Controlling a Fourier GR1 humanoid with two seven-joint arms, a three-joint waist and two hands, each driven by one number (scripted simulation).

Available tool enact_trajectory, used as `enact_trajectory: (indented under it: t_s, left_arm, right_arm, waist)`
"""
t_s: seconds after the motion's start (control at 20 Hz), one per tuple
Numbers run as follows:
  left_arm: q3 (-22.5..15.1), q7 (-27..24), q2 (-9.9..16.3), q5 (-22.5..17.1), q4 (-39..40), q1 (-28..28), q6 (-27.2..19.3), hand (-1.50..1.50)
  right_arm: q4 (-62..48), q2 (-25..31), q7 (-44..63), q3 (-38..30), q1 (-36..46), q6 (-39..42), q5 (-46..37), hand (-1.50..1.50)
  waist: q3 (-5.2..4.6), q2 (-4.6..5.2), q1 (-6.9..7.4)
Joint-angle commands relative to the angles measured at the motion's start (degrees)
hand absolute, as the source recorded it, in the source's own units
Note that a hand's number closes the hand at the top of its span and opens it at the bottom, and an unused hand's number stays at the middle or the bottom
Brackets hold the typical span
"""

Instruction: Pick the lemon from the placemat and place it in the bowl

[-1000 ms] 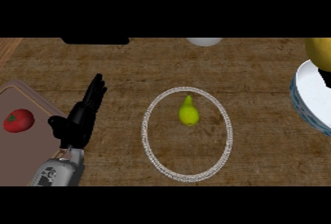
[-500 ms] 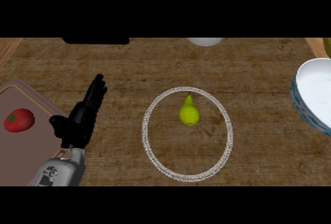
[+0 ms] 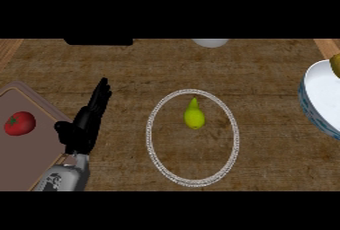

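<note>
Grasp done: lemon (image 3: 194,116) is at the bowl's rim; left robot hand (image 3: 86,123) rests released. Next, let the lemon down into the bowl (image 3: 319,96).

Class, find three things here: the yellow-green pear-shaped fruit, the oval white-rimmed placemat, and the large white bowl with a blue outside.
Yellow-green pear-shaped fruit (image 3: 194,117): head view, on its rounded lower body.
Oval white-rimmed placemat (image 3: 150,134): head view, on its left rim.
Large white bowl with a blue outside (image 3: 323,96): head view, on its inner wall.
</note>
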State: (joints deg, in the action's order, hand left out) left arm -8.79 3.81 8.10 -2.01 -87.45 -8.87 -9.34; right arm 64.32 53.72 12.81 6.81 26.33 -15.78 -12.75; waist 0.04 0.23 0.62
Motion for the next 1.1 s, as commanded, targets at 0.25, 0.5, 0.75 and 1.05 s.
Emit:
enact_trajectory:
  t_s: [0.25,0.5,0.75,1.05]
  left_arm:
    - [-0.43,0.06,-1.01,1.35,0.08,-0.02,-0.16,0.0]
    - [0.33,0.87,-1.11,1.02,-1.21,0.36,0.09,0.0]
    - [0.81,2.94,-0.35,0.58,-3.97,1.81,0.83,0.0]
    - [2.68,1.96,-0.35,0.52,-2.6,0.6,1.65,0.0]
  right_arm:
    - [-16.78,-4.35,-17.66,-6.96,-0.65,13.11,9.64,-1.5]
    - [-22.45,-6.38,-26.43,-12.08,3.88,14.31,11.93,-1.5]
    - [-18.89,-6.36,-26.49,-17.28,5.47,10.33,14.65,-1.5]
    - [-13.99,-4.54,-21.02,-23.46,1.97,14.75,20.96,-1.5]
  waist:
    - [0.06,0.02,-0.01]
    - [0.06,-0.01,0.31]
    - [-0.02,-0.32,-0.21]
    - [-0.06,-0.33,-0.72]
